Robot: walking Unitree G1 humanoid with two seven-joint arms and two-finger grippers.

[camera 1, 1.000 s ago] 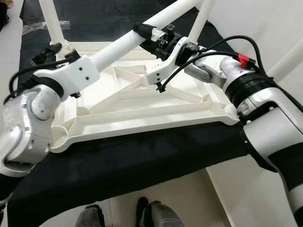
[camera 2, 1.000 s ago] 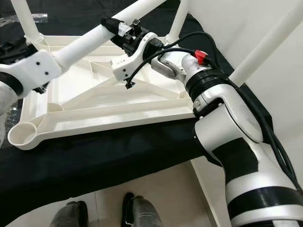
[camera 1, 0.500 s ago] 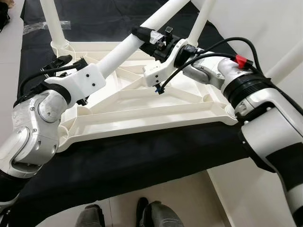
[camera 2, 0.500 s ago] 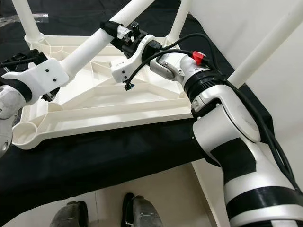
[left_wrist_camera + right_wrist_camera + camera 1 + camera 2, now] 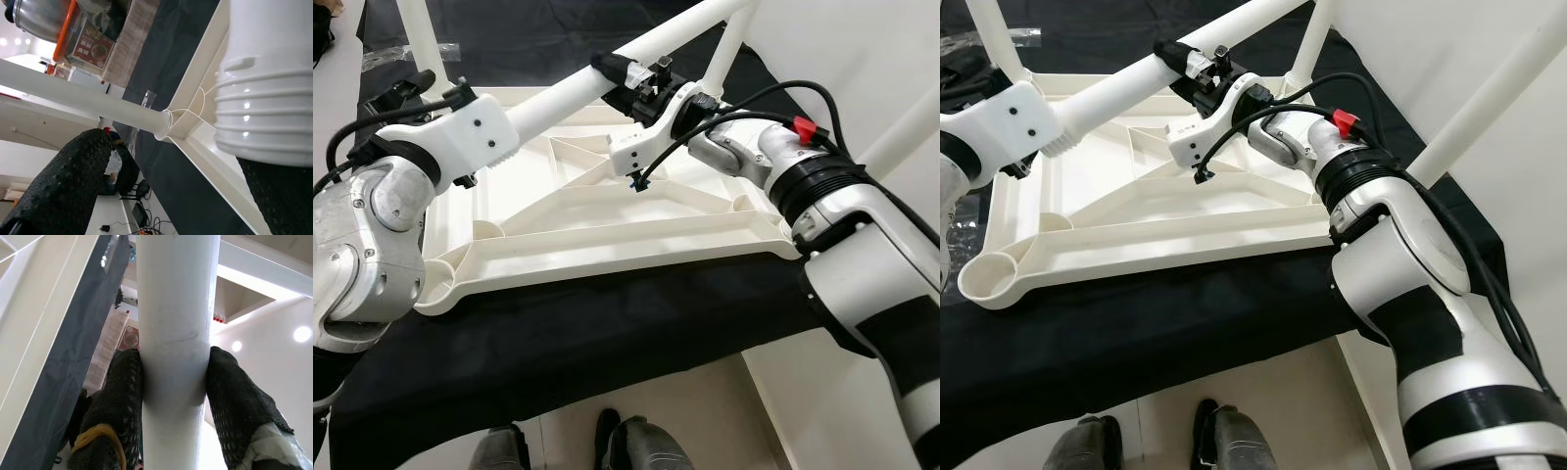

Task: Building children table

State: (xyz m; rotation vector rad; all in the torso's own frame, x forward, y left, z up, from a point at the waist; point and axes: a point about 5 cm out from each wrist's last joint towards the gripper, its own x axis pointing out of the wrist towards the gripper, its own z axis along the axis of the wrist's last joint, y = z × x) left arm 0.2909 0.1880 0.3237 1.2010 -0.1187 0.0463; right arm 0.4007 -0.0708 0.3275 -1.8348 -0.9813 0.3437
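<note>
**Desk:** Two grippers on one loose leg. Which has hold of it?

**Photographer:** The right gripper does. Its black fingers are pressed on either side of the white shaft, about halfway along. The left gripper sits at the leg's threaded end. In the left wrist view, one finger stands well apart from the threads and the other lies against them, so that gripper appears spread open and not clamped.

**Desk:** Where does the leg lie in relation to the table?

**Photographer:** The upturned table top lies ribs-up on a black cloth across the middle of the frame. Two fitted legs rise from its far corners at the upper edge. The loose leg hangs above the table top, with its long axis slanting from upper right down to the left, threaded end lowest.

**Desk:** And what is the target?

**Photographer:** Probably the empty round socket at the near corner, lower left of the frame. It lies below the threaded end and nearer the camera, on the left arm's side. As I judge it, the shaft must tip upright and its lower end drop toward that corner before any threading can begin.
</note>
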